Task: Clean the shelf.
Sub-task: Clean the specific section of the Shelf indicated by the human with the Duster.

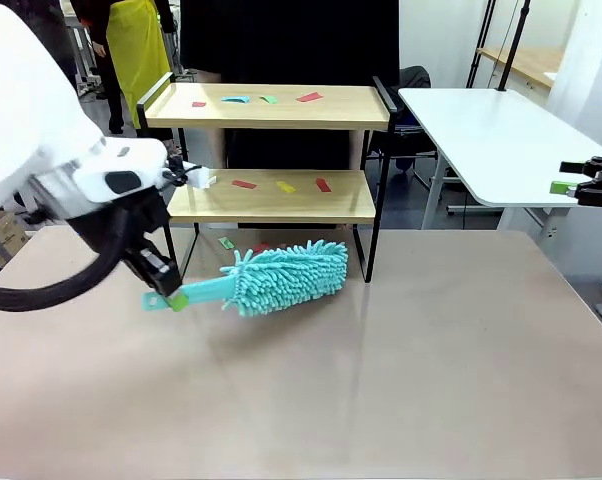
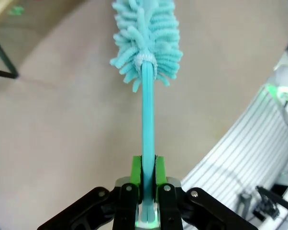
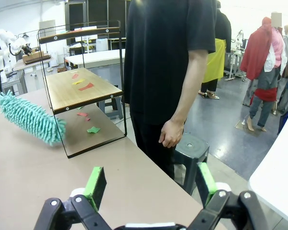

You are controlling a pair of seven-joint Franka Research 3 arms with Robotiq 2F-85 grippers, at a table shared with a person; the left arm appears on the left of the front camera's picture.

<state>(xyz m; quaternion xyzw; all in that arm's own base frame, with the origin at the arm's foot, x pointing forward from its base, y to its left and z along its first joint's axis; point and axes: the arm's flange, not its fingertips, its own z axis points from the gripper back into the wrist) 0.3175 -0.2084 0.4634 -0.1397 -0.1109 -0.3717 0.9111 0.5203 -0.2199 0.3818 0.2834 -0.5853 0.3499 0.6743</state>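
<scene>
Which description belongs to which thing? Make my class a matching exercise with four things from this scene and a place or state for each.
Things:
1. duster
2. left gripper
3. right gripper
4. shelf

Descriptions:
a. open, holding nothing
b. coloured paper scraps on both boards
c. shut on the turquoise handle
d. fluffy head low in front of the shelf

Pairs: 1-d, 2-c, 3-a, 4-b

A beige worktop (image 1: 411, 390) spans the lower frame. At right stands a white table (image 1: 491, 140), with dark poles (image 1: 514, 40) behind it. In the right wrist view, a dark stool (image 3: 192, 148) sits on glossy grey floor (image 3: 230, 115); a white wall (image 3: 19, 21) shows upper left.
</scene>
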